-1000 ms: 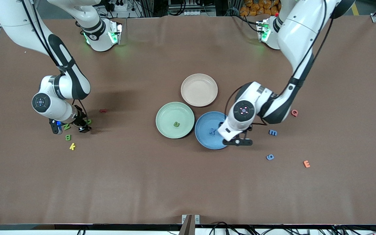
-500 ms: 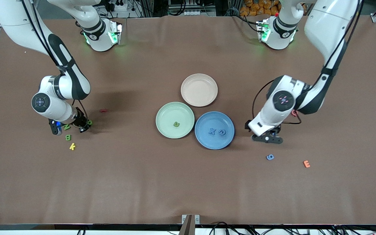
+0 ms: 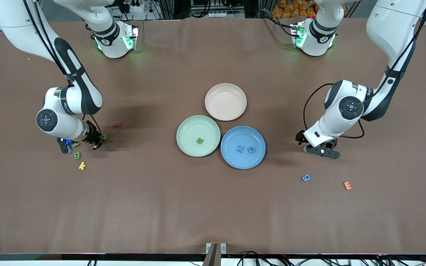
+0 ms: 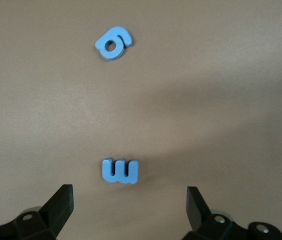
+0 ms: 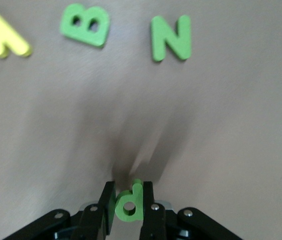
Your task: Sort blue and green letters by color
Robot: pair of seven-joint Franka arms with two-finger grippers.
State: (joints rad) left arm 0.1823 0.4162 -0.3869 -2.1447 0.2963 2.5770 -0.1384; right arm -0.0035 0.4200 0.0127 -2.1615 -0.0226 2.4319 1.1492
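Observation:
My right gripper [image 3: 100, 141] is shut on the green p [image 5: 130, 202], low over the table at the right arm's end; the p also shows in the front view [image 3: 103, 137]. Green N [image 5: 170, 37], green B [image 3: 77, 155] and the yellow k [image 3: 82, 166] lie close by. My left gripper [image 3: 322, 151] is open just above the blue m [image 4: 120, 171], which my arm hides in the front view. The blue g [image 3: 306, 177] lies nearer the camera. The green plate [image 3: 185, 127] holds the green u [image 3: 200, 140]. The blue plate [image 3: 235, 160] holds the blue X [image 3: 239, 148] and G [image 3: 252, 149].
An empty pink plate [image 3: 225, 101] touches the two others, farther from the camera. A red letter [image 3: 117, 125] lies near my right gripper. An orange E [image 3: 347, 185] lies beside the blue g, toward the left arm's end.
My left gripper left the blue plate, where the G now lies, and moved toward the left arm's end to over the blue m. My right gripper closed on the green p.

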